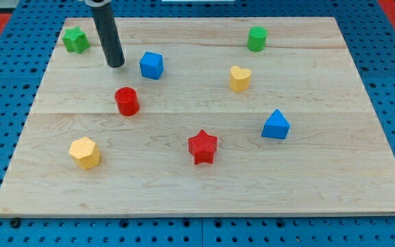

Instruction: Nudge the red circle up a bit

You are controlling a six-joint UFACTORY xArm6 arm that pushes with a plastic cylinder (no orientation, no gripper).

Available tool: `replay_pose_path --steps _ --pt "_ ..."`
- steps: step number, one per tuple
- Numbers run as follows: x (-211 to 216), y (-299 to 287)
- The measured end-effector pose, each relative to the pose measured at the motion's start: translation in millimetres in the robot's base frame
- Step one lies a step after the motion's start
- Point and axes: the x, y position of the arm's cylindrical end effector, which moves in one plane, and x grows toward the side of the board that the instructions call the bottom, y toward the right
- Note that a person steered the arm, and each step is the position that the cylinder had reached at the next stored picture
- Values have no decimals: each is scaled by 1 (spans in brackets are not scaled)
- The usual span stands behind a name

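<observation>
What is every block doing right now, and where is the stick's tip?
my tip: on the board, above the red circle, touching no block
red circle: upright, alone
blue cube: right of my tip, apart
green star: near the top left corner
green cylinder: upright, near the top edge
yellow heart: flat, alone
blue triangle-like block: alone, right side
red star: flat, alone
yellow hexagon: bottom left, alone

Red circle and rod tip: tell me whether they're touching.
Apart. The camera view shows bare wood between my tip and the red circle; the tip sits toward the view's top, just left of the blue block.
</observation>
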Motion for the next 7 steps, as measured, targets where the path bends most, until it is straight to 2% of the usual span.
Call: replay_pose_path --steps 1,5,6,7 --pt "38 -1" --pt "38 -24" --pt "38 -96" --pt "50 -138"
